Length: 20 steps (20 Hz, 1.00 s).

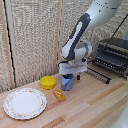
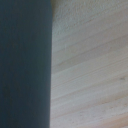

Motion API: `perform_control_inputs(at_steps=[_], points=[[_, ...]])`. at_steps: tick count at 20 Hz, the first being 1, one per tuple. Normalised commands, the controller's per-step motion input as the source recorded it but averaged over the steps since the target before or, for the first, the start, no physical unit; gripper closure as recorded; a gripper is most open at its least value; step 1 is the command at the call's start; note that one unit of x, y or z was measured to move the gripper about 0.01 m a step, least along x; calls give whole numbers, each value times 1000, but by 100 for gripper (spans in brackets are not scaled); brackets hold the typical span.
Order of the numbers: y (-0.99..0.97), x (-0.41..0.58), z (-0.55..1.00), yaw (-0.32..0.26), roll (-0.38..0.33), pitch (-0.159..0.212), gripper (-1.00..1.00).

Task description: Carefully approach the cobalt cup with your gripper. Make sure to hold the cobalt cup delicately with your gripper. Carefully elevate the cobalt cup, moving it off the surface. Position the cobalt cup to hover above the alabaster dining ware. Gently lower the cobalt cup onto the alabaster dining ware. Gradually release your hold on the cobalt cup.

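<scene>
The cobalt cup (image 1: pixel 68 83) is a small blue mug standing on the wooden table, to the exterior view's right of a yellow bowl. My gripper (image 1: pixel 69 76) is straight above it, with its fingers down at the cup's rim. The white block hides the rim, so the jaws' hold does not show. In the wrist view a dark blue surface (image 2: pixel 24 65) fills one side, very close and blurred, with bare wood beside it. The alabaster plate (image 1: pixel 24 103) lies empty at the front, toward the exterior view's left of the cup.
A yellow bowl (image 1: pixel 48 82) sits beside the cup. A small orange object (image 1: pixel 59 95) lies on the table between the cup and the plate. A black wire rack (image 1: pixel 113 56) stands at the back on the exterior view's right. A woven screen backs the table.
</scene>
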Motion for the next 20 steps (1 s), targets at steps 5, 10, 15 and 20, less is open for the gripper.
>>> perform_control_inputs(at_steps=[5,10,15,20], points=[[-5,0,3,15,0,-4,100],[18,-163,8,0,0,-50,100],[27,-143,391,-3,0,-28,100],[0,54,1000,-60,19,0,100]])
